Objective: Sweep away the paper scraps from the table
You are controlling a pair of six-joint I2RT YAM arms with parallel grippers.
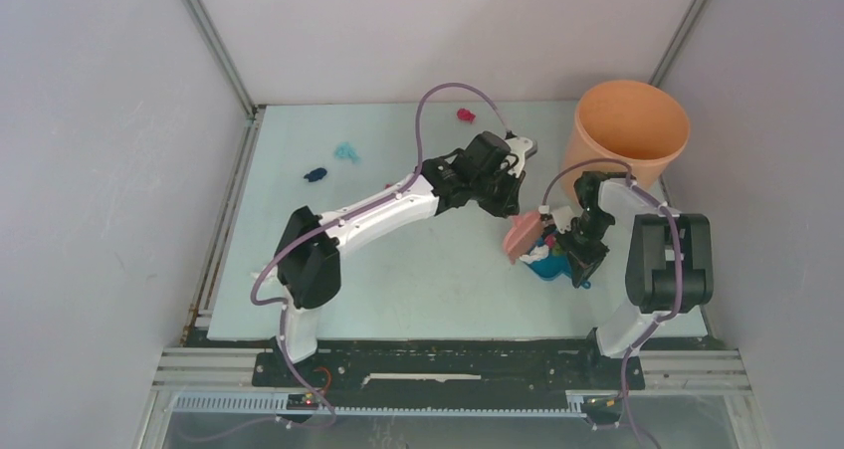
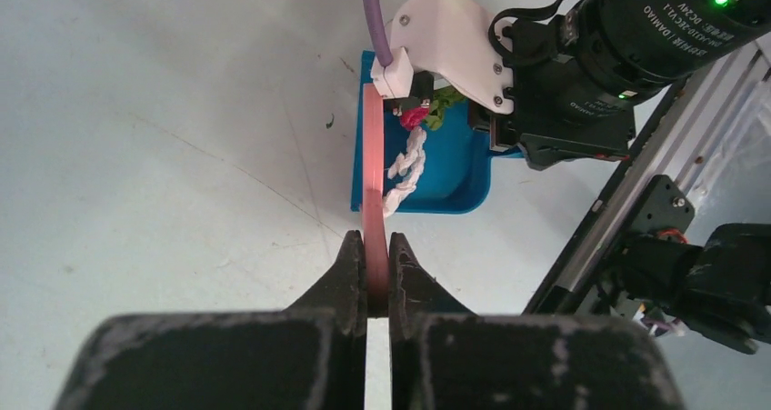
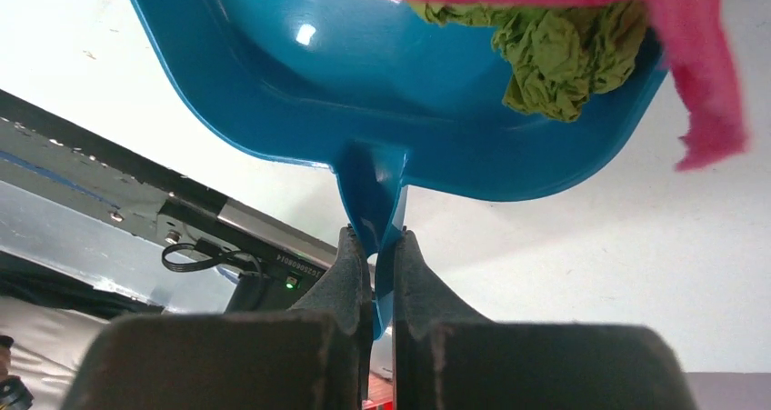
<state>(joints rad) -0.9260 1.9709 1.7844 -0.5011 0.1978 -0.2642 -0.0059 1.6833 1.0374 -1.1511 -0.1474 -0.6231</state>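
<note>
Now | left hand [image 2: 370,251] clamped on pink brush [image 2: 372,169] | right hand [image 3: 377,246] clamped on blue dustpan [image 3: 309,74]

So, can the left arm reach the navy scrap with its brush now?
Probably yes. The navy scrap lies on bare table, with nothing blocking it. The left gripper, shut on the brush, would only have to swing over from the dustpan.

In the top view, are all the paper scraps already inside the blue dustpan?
No, a magenta scrap, a teal scrap and a dark navy scrap lie loose on the table, far from the dustpan.
</note>
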